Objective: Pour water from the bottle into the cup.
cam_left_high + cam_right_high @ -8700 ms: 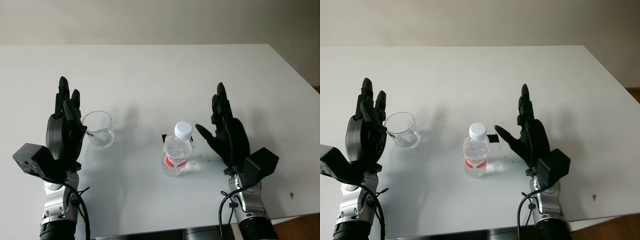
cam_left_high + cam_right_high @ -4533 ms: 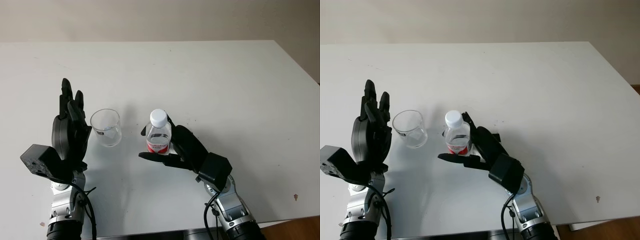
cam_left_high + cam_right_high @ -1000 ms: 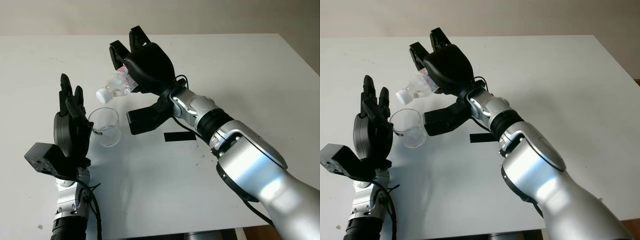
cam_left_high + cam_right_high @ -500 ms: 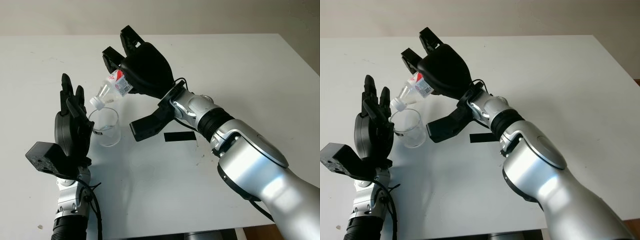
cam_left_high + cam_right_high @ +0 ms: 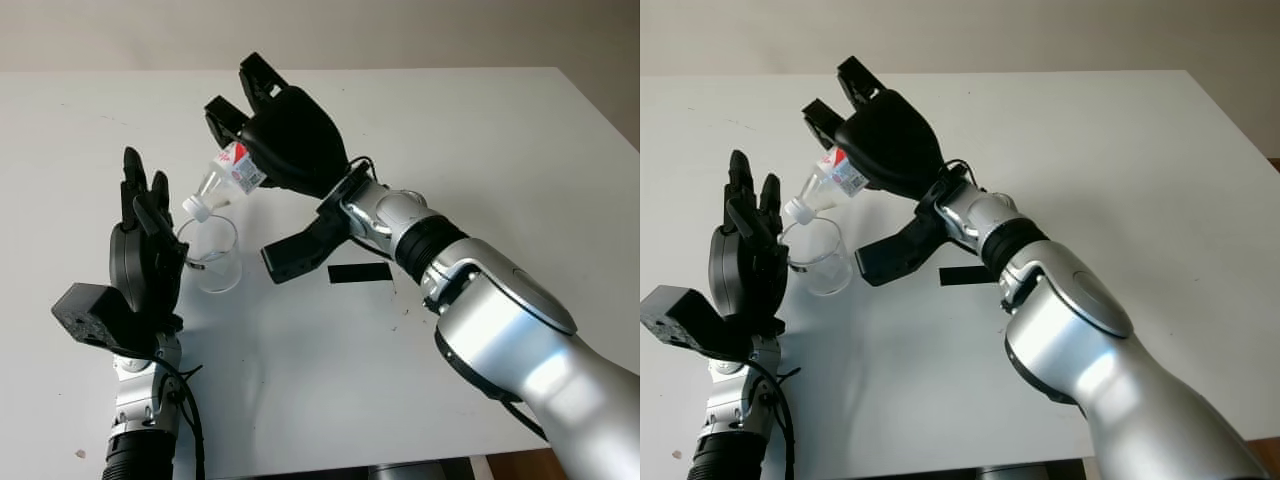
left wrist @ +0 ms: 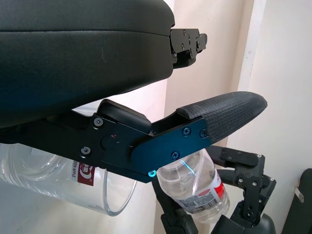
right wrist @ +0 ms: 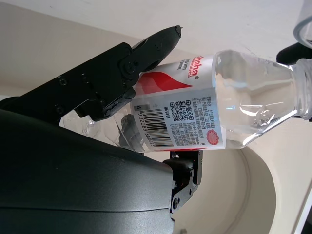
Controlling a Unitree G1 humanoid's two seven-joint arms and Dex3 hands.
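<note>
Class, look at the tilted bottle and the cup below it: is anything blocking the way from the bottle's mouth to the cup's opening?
Yes: the white cap is on the bottle, held by the right hand above the cup.

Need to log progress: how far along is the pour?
Done: the right hand has the bottle lifted and tipped, neck down over the cup. In hand: the tilt; its white cap looks on. Left: getting water into the cup. The left hand is open beside it.
</note>
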